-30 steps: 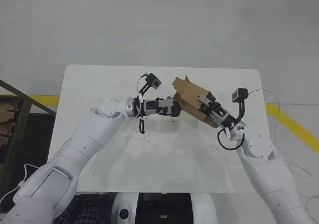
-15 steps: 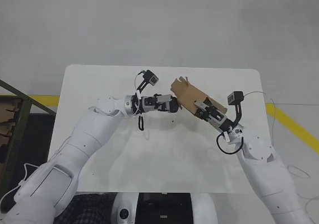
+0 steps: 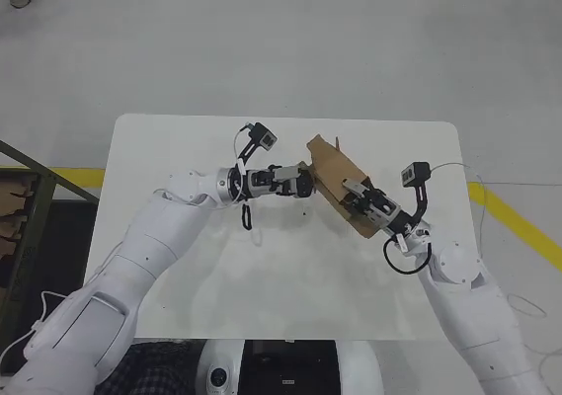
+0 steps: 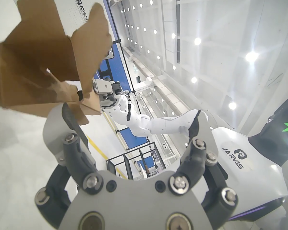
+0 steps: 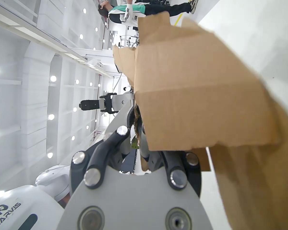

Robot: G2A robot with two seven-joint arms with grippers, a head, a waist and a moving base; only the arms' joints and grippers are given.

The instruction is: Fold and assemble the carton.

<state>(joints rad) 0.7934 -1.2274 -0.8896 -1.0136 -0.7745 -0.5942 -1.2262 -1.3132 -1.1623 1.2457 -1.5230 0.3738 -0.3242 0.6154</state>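
Two grippers are meeting at one brown cardboard carton [image 3: 338,180], which is being held raised over the far middle of the white table [image 3: 162,148].

1. Carton position. The carton is lying with its long axis on a diagonal in the top view, running from the far side of the table toward the right arm. Its end toward the right arm is sitting in the right gripper [image 3: 367,200]. Its far end is carrying the loose flaps [image 4: 93,48], which are standing open and unfolded.

2. Right gripper. In the right wrist view the right gripper [image 5: 146,142] is clamping the edge of a carton panel [image 5: 194,84], with the cardboard covering most of its fingers. The grip is judged firm enough to act as the anchor.

3. Left gripper. The left gripper [image 3: 303,183] is waiting just beside the carton's left face, with its jaws spread wide apart. In the left wrist view [image 4: 133,113] one of its fingers [image 4: 70,120] is sitting at the edge of a flap; contact cannot be confirmed.

4. Governing relation. The flapped end is lying directly ahead of the left gripper, so the left arm is the nearer one for folding.
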